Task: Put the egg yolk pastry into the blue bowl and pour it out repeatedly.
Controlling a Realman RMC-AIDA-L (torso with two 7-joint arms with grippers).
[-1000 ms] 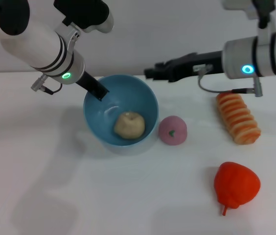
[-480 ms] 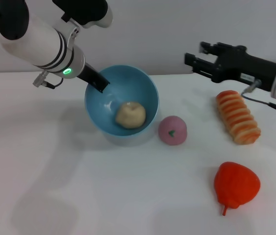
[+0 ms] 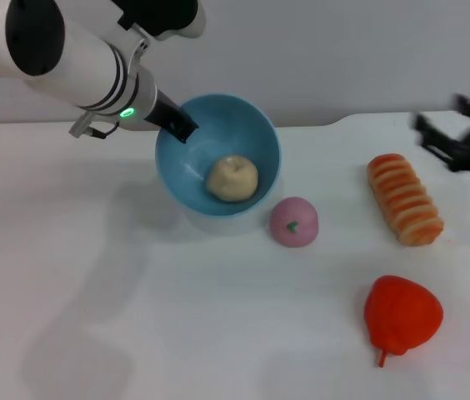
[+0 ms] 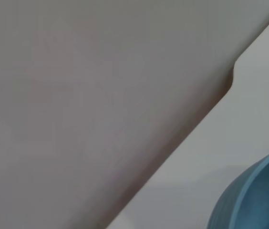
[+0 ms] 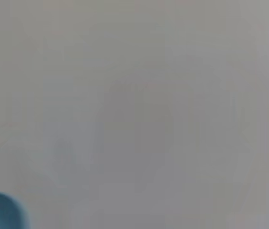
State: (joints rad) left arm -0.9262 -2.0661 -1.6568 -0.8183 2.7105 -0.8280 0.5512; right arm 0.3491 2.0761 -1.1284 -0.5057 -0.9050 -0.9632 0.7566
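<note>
Lifting and carrying step is in hand: left gripper (image 3: 181,129) is clamping the 10 o'clock rim of the blue bowl (image 3: 256,137) and carrying it toward the back right. The egg yolk pastry (image 3: 232,177) is sitting inside, low against the wall, not spilled yet. Next move, I judge, is calling for carrying the bowl up and to the right, missing the pink bun (image 3: 293,222) just beside the bowl. Right gripper (image 3: 452,142) is hanging at 3 o'clock, blurred, its jaws open. Counting: one bowl, one pastry, one bun, one striped bread (image 3: 404,199), one red fruit (image 3: 402,315).
</note>
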